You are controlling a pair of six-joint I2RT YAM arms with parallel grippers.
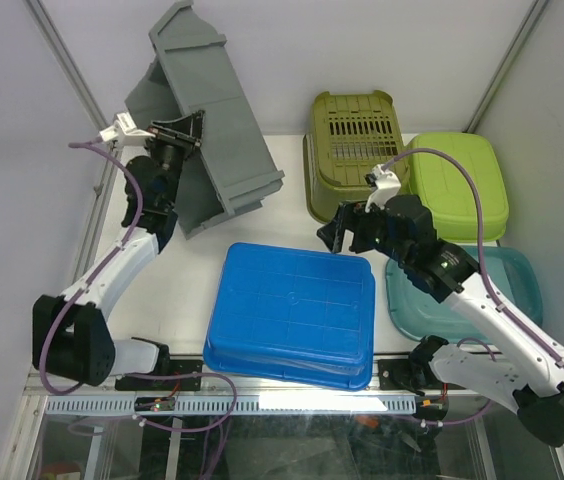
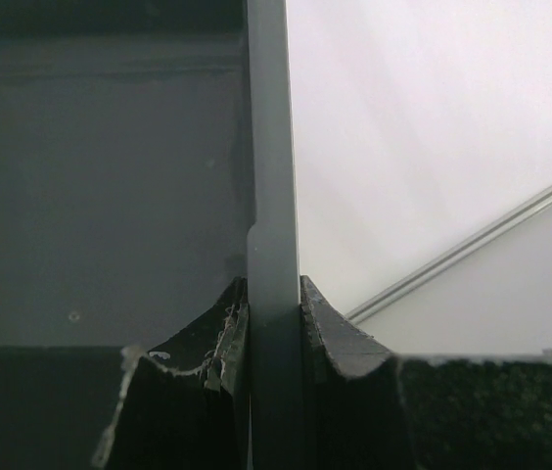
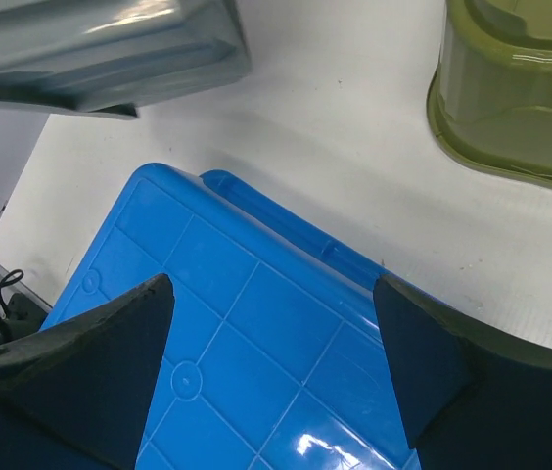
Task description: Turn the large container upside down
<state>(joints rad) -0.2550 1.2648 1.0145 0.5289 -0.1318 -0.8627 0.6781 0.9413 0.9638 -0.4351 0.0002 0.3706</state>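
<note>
The large grey container is lifted and tilted on its side at the back left, one edge near the table. My left gripper is shut on its rim; in the left wrist view the grey rim runs upright between my two black fingers. My right gripper is open and empty, hovering over the far right corner of the blue container, which lies upside down. The right wrist view shows that blue base between my spread fingers and a corner of the grey container.
An olive-green slotted basket lies upside down at the back. A lime-green container and a teal one lie to its right. White walls with metal frame posts close in the table on the left, back and right.
</note>
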